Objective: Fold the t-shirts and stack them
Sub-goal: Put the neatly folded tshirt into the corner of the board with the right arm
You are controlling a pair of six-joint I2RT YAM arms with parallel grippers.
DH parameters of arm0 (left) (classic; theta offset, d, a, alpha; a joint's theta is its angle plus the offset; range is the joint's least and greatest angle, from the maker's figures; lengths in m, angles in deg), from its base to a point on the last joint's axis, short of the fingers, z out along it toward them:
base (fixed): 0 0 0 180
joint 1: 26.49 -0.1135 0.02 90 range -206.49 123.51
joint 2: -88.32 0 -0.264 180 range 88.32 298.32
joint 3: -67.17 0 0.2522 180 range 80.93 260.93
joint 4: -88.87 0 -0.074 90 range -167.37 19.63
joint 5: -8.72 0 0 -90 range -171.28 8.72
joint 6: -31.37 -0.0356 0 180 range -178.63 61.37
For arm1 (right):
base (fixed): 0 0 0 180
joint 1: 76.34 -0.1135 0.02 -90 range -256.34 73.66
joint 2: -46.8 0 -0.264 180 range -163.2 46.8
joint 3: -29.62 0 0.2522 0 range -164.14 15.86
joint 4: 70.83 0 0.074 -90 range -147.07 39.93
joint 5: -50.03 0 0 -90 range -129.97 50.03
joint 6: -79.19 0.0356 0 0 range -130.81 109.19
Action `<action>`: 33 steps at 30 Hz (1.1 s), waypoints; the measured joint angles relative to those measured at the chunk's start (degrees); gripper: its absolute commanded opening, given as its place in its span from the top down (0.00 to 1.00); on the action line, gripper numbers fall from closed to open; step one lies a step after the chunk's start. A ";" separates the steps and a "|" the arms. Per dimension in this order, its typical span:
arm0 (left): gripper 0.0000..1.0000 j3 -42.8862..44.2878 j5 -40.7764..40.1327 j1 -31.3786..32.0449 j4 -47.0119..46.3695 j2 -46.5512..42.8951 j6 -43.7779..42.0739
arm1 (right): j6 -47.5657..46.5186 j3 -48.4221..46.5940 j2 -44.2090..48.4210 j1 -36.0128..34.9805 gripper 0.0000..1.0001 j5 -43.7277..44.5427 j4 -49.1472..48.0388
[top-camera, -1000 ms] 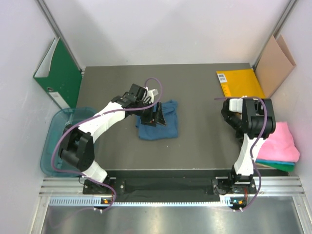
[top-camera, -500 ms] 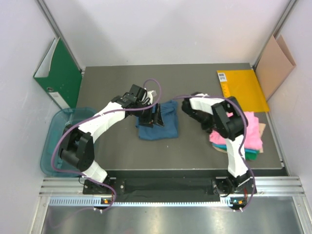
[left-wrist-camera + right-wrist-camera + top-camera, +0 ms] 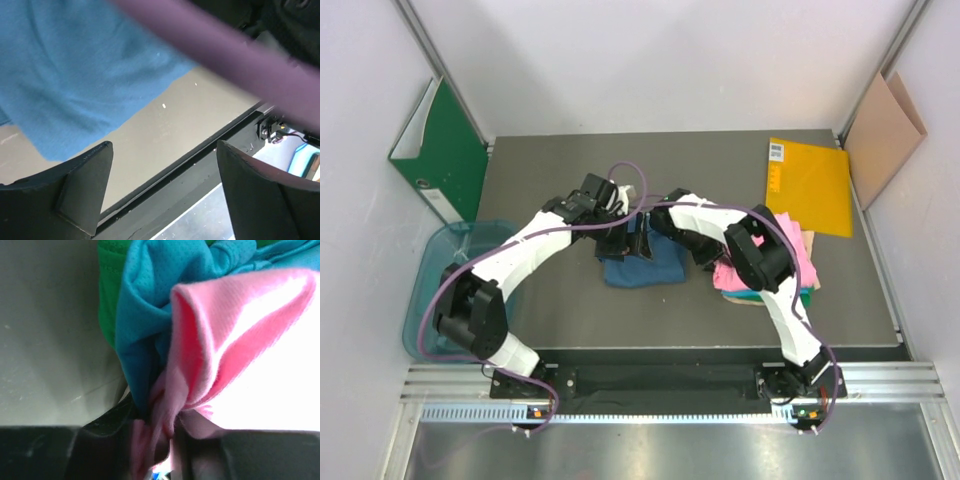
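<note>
The dark blue t-shirt [image 3: 645, 268] lies folded in the middle of the table and fills the upper left of the left wrist view [image 3: 75, 75]. Above its top edge my left gripper [image 3: 632, 240] is open, and nothing lies between its fingers [image 3: 80, 185]. Just right of the blue shirt my right gripper [image 3: 710, 260] is shut on the edge of the pink t-shirt [image 3: 732, 273] and the teal-green one [image 3: 760, 297] under it. In the right wrist view the bunched pink cloth [image 3: 225, 340] and teal cloth [image 3: 145, 330] run down between the jaws [image 3: 160, 430].
A yellow envelope [image 3: 810, 185] lies at the back right, touching the pink stack. Brown cardboard [image 3: 885, 130] leans on the right wall and a green binder [image 3: 440, 150] on the left wall. A teal bin [image 3: 440, 290] sits off the table's left edge. The purple cable [image 3: 225, 55] crosses the left wrist view.
My right arm has swept left, dragging the pink and teal stack from the table's right edge to beside the blue shirt. The left gripper's jaws have opened wider; the envelope has shifted slightly.
</note>
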 measured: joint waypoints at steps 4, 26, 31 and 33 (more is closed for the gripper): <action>0.01 0.00 -3.98 0.00 1.77 -2.78 -0.48 | 0.96 0.02 3.19 -0.85 0.07 -5.05 -3.45; 1.00 -4.72 -10.60 -16.39 0.96 5.51 0.94 | -0.22 18.71 24.83 1.40 0.00 -37.88 -49.05; 1.00 -4.63 -8.07 -16.46 -0.48 8.46 1.20 | 0.04 18.62 23.63 2.47 0.00 -40.26 -49.96; 1.00 -4.63 -7.56 -16.46 -0.94 8.76 1.25 | 0.26 18.49 23.63 3.37 0.00 -40.57 -50.38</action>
